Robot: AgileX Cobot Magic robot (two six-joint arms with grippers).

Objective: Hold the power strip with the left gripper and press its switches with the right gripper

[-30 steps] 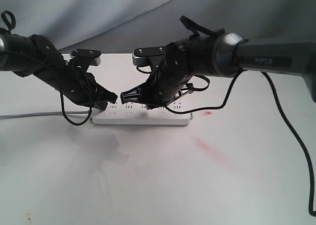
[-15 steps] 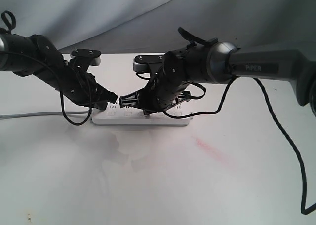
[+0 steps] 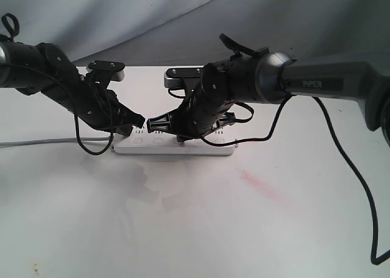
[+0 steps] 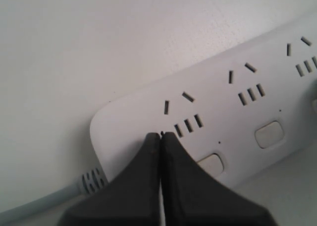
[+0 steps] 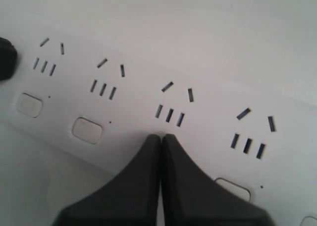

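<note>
The white power strip (image 3: 207, 147) lies flat on the white table, its grey cord (image 3: 36, 142) running off to the left. My left gripper (image 3: 127, 133) is shut, its tips resting on the strip's cord end (image 4: 129, 122) beside the first socket set, nothing between the jaws. My right gripper (image 3: 181, 138), on the PIPER arm, is also shut and points down at the strip's middle. In the right wrist view its tips (image 5: 161, 137) sit just below the third socket set and cover that button. Other switches (image 5: 87, 130) show on either side.
A red smear (image 3: 262, 186) marks the table to the right of the strip. The right arm's black cable (image 3: 359, 162) hangs down at the right. A grey cloth backdrop (image 3: 152, 16) rises behind the table.
The right arm has lowered its shut gripper slightly onto the strip's middle. The left gripper and the strip have stayed put.
</note>
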